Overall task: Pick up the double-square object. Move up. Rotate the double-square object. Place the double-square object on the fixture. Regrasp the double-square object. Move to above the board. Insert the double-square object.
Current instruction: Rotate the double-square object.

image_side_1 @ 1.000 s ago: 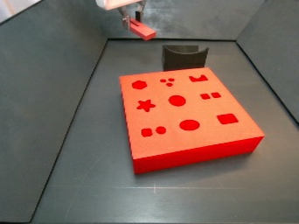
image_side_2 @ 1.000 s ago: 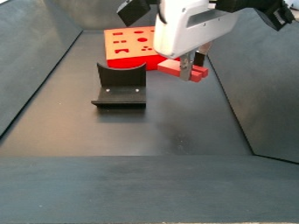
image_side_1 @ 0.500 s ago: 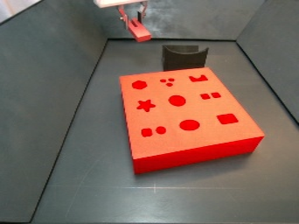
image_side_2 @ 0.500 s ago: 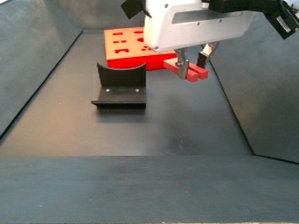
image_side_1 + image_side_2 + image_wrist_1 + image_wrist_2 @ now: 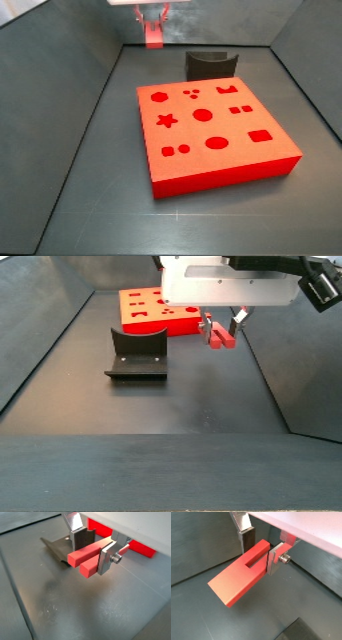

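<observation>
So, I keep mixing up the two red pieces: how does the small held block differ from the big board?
The double-square object is a small elongated block, clamped in the gripper above the floor; the board is a large flat slab resting on the floor. The board's top carries shaped cut-outs; the block carries one slot. Both are red.

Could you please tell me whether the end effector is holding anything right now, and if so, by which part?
Yes: the end effector holds the small red block in the air, its fingers clamped on the long sides near one end.
</observation>
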Robot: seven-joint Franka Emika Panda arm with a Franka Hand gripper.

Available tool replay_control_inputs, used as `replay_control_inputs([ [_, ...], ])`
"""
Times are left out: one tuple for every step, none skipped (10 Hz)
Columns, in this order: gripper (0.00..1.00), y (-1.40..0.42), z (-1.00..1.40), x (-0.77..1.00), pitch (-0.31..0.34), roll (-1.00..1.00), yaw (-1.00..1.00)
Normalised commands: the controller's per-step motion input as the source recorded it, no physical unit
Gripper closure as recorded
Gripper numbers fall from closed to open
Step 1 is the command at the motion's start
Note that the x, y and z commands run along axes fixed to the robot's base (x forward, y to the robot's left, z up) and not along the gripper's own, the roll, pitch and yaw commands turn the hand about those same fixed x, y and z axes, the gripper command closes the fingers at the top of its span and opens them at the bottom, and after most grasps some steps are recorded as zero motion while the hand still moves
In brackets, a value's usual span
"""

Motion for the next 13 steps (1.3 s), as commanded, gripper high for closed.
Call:
replay_control_inputs([
  [1.00, 0.02, -0.04, 0.02, -0.051, -0.07, -0.56],
  [1.00, 0.02, -0.04, 0.02, -0.050, -0.07, -0.33],
  [1.00, 0.02, -0.04, 0.02, -0.050, -0.07, -0.22],
  [1.00, 0.00, -1.00, 0.00, 0.000, 0.00, 0.00],
  [1.00, 0.00, -1.00, 0.01, -0.007, 0.00, 0.02],
  [1.00, 0.00, -1.00, 0.02, -0.022, -0.01, 0.03],
  [1.00, 0.00, -1.00, 0.02, -0.026, -0.02, 0.03],
  [1.00, 0.00, -1.00, 0.03, -0.032, -0.04, 0.02],
  [1.00, 0.00, -1.00, 0.03, -0.033, -0.05, 0.02],
  [1.00, 0.01, -0.93, 0.04, -0.034, -0.07, 0.02],
  [1.00, 0.01, -0.84, 0.05, -0.036, -0.08, 0.02],
  [1.00, 0.01, -0.69, 0.05, -0.038, -0.10, 0.01],
  [1.00, 0.01, -0.54, 0.04, -0.046, -0.11, 0.01],
])
